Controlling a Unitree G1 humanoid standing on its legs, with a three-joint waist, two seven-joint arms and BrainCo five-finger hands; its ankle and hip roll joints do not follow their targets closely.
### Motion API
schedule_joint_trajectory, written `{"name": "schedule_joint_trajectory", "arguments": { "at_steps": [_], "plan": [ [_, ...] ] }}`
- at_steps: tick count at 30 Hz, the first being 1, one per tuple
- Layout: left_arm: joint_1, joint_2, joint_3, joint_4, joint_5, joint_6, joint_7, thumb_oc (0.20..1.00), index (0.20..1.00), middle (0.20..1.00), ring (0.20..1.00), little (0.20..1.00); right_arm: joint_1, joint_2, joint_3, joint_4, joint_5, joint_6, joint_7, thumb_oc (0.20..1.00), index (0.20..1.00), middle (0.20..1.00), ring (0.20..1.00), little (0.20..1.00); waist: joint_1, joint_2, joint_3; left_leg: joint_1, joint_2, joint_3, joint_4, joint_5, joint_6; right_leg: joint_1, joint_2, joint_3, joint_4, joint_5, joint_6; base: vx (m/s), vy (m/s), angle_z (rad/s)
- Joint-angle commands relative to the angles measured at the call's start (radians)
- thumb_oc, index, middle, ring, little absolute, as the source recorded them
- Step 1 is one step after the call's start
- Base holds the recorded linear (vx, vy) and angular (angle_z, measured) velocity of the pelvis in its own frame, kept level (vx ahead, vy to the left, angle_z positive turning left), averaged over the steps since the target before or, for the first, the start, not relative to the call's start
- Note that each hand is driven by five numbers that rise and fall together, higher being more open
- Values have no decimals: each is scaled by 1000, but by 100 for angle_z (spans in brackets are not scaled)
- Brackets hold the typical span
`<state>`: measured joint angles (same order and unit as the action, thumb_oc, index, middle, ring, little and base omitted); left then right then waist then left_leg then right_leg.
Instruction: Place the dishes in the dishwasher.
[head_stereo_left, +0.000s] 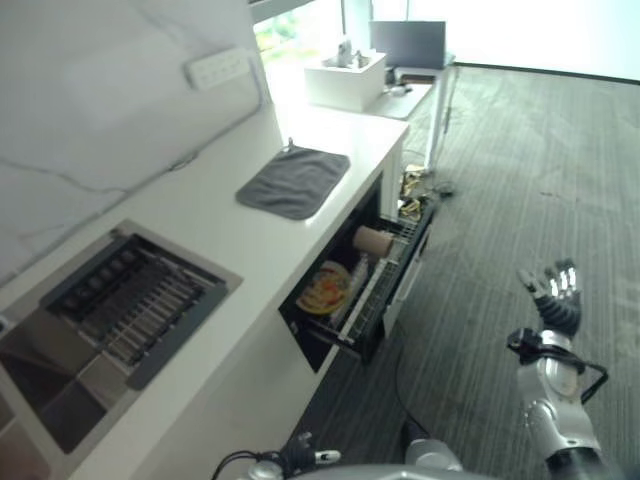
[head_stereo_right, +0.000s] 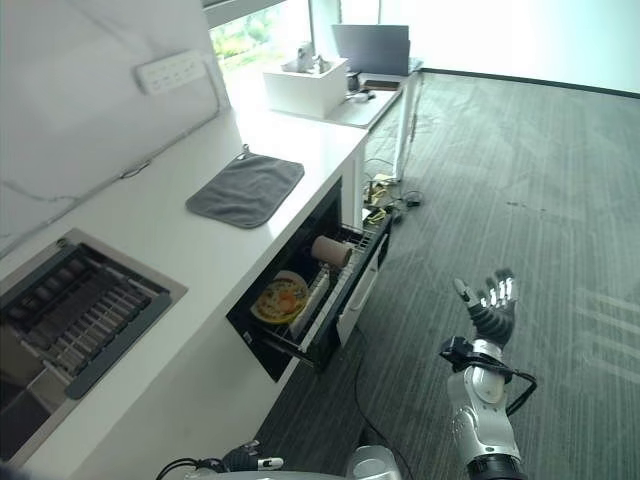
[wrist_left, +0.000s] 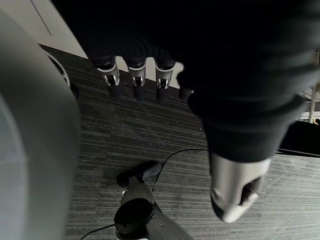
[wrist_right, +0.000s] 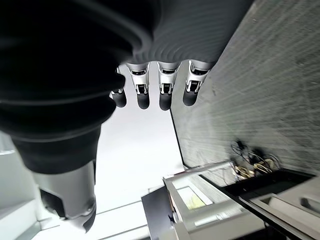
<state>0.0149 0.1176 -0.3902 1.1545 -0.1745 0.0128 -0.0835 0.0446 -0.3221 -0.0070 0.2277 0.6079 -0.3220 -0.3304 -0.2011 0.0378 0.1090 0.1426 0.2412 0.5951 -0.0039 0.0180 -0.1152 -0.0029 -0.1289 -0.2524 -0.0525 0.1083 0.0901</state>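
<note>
Under the white counter the dishwasher drawer (head_stereo_left: 383, 302) stands pulled out. In its rack a yellow patterned plate (head_stereo_left: 323, 288) stands on edge, and a tan cup (head_stereo_left: 373, 241) lies on its side behind it. My right hand (head_stereo_left: 556, 297) is raised over the carpet well to the right of the drawer, fingers (wrist_right: 165, 85) straight, holding nothing. My left hand (wrist_left: 137, 82) hangs over the carpet with straight fingers and is empty.
A grey cloth (head_stereo_left: 294, 182) lies on the counter above the drawer. A sink with a dark rack (head_stereo_left: 120, 300) is set in the counter nearer me. A white box (head_stereo_left: 345, 80) and a laptop (head_stereo_left: 407, 44) stand at the far end. Grey carpet (head_stereo_left: 500, 200) spreads to the right.
</note>
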Motion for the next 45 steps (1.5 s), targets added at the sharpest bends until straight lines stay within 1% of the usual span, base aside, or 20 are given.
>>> {"name": "schedule_joint_trajectory", "arguments": {
  "at_steps": [1, 5, 8, 13, 17, 18, 19, 22, 24, 29, 32, 35, 36, 37, 38, 39, 42, 43, 44, 45],
  "plan": [
    [36, 45, -34, 68, 70, 70, 50, 1000, 1000, 1000, 1000, 1000, -113, 39, -9, -10, 85, -22, 51, 1000, 1000, 1000, 1000, 1000, 21, -64, 35, -26, 75, -39, 70, -29, -25, 85, -77, -24, 65, -144, 57, 91, 4, 39],
    [50, 62, 8, 116, 57, 95, 57, 1000, 1000, 1000, 1000, 1000, -145, 61, -9, 69, 122, -33, 19, 1000, 1000, 1000, 1000, 1000, 65, -61, 32, -31, 73, -72, 58, -22, -34, 94, -83, -47, 61, -146, 63, 72, 16, 27],
    [60, 69, 38, 130, -13, 95, 53, 1000, 1000, 1000, 1000, 1000, -175, 72, -7, 145, 182, -4, 10, 1000, 1000, 1000, 1000, 1000, 99, -58, 31, -45, 69, -85, 45, 0, -25, 88, -88, -69, 59, -133, 58, 20, 17, 26],
    [86, 71, 97, 155, -92, 66, 31, 1000, 1000, 1000, 1000, 1000, -225, 125, 15, 328, 307, -44, 21, 1000, 1000, 1000, 1000, 1000, 162, -41, 33, -59, 56, -136, 40, 6, -27, 97, -102, -98, 61, -132, 61, 109, 58, 24],
    [77, 73, 109, 155, -89, 51, 20, 1000, 1000, 1000, 1000, 1000, -277, 150, 28, 438, 385, -89, 37, 1000, 1000, 1000, 1000, 1000, 199, -26, 43, -81, 44, -163, 53, 1, -24, 78, -115, -110, 80, -134, 65, 41, 54, 20],
    [66, 76, 105, 153, -100, 48, 20, 1000, 1000, 1000, 1000, 1000, -308, 147, 15, 483, 399, -105, 23, 1000, 1000, 1000, 1000, 1000, 208, -20, 51, -98, 40, -171, 64, -4, -23, 61, -121, -112, 93, -135, 67, -41, 58, 27],
    [52, 82, 104, 149, -120, 47, 14, 1000, 1000, 1000, 1000, 1000, -354, 136, 2, 525, 406, -118, -41, 1000, 1000, 1000, 1000, 1000, 217, -13, 64, -117, 36, -177, 73, -6, -22, 41, -126, -113, 106, -134, 70, -66, 58, 19],
    [15, 92, 109, 150, -141, 35, -4, 1000, 1000, 1000, 1000, 1000, -410, 95, -44, 608, 437, -150, -104, 1000, 1000, 1000, 1000, 1000, 228, -2, 96, -156, 28, -193, 87, -8, -19, 1, -136, -113, 131, -134, 76, -100, 40, 15],
    [-1, 105, 108, 140, -141, 33, -21, 1000, 1000, 1000, 1000, 1000, -410, 63, -74, 647, 446, -172, -185, 1000, 1000, 1000, 1000, 1000, 231, 5, 125, -184, 25, -197, 107, -13, -12, -32, -151, -120, 177, -143, 81, -101, 7, 27],
    [2, 116, 104, 132, -138, 47, -25, 1000, 1000, 1000, 1000, 1000, -337, 67, -94, 652, 434, -198, -182, 1000, 1000, 1000, 1000, 1000, 218, 1, 130, -203, 31, -189, 155, -27, 1, -42, -144, -118, 258, -193, 64, 35, -23, -1],
    [4, 128, 114, 137, -143, 44, -33, 1000, 1000, 1000, 1000, 1000, -301, 70, -105, 669, 449, -197, -115, 1000, 1000, 1000, 1000, 1000, 207, -3, 134, -222, 48, -185, 206, -43, 8, -52, -136, -110, 337, -243, 43, 118, -66, -16],
    [-7, 130, 121, 146, -181, 29, -31, 1000, 1000, 1000, 1000, 1000, -315, 62, -93, 689, 447, -197, -44, 1000, 1000, 1000, 1000, 1000, 200, 2, 154, -291, 74, -190, 291, -58, 7, -94, -117, -97, 433, -301, 8, 45, -59, -30],
    [-7, 133, 122, 147, -189, 25, -30, 1000, 1000, 1000, 1000, 1000, -326, 52, -88, 687, 437, -184, -25, 1000, 1000, 1000, 1000, 1000, 200, 1, 163, -311, 74, -208, 326, -80, -5, -99, -114, -85, 464, -333, 6, -40, -60, -24],
    [-13, 135, 125, 150, -191, 22, -33, 1000, 1000, 1000, 1000, 1000, -340, 42, -82, 684, 432, -170, -3, 1000, 1000, 1000, 1000, 1000, 202, 7, 172, -339, 83, -202, 340, -56, 5, -119, -107, -92, 475, -326, -12, -28, -44, -12],
    [-17, 140, 127, 153, -193, 22, -38, 1000, 1000, 1000, 1000, 1000, -374, 19, -67, 680, 435, -132, 73, 1000, 1000, 1000, 1000, 1000, 205, 9, 189, -378, 85, -227, 394, -67, -10, -140, -104, -80, 529, -372, -20, -109, -34, -6],
    [-23, 145, 134, 158, -191, 22, -41, 1000, 1000, 1000, 1000, 1000, -402, 5, -59, 673, 442, -104, 142, 1000, 1000, 1000, 1000, 1000, 206, 12, 198, -403, 86, -231, 414, -62, -10, -160, -100, -79, 556, -387, -30, -43, -27, 7],
    [-33, 157, 147, 168, -188, 17, -54, 1000, 1000, 1000, 1000, 1000, -438, -6, -39, 647, 468, -51, 281, 1000, 1000, 1000, 1000, 1000, 207, 13, 213, -444, 89, -237, 447, -51, -11, -194, -93, -78, 603, -409, -45, -50, -14, 11],
    [-39, 161, 151, 170, -189, 18, -58, 1000, 1000, 1000, 1000, 1000, -449, -9, -31, 637, 480, -21, 331, 1000, 1000, 1000, 1000, 1000, 207, 12, 218, -459, 90, -239, 459, -49, -11, -207, -92, -77, 620, -416, -49, -36, -17, 9],
    [-46, 168, 160, 170, -184, 22, -68, 1000, 1000, 1000, 1000, 1000, -465, -16, -21, 621, 526, 50, 410, 1000, 1000, 1000, 1000, 1000, 208, 12, 227, -476, 92, -244, 474, -44, -12, -222, -92, -75, 640, -424, -55, -18, -14, 11],
    [-49, 169, 162, 170, -181, 22, -70, 1000, 1000, 1000, 1000, 1000, -470, -18, -20, 621, 534, 63, 426, 1000, 1000, 1000, 1000, 1000, 208, 11, 229, -479, 92, -245, 477, -43, -12, -225, -92, -74, 643, -426, -56, -7, -7, 4]
  ]
}}
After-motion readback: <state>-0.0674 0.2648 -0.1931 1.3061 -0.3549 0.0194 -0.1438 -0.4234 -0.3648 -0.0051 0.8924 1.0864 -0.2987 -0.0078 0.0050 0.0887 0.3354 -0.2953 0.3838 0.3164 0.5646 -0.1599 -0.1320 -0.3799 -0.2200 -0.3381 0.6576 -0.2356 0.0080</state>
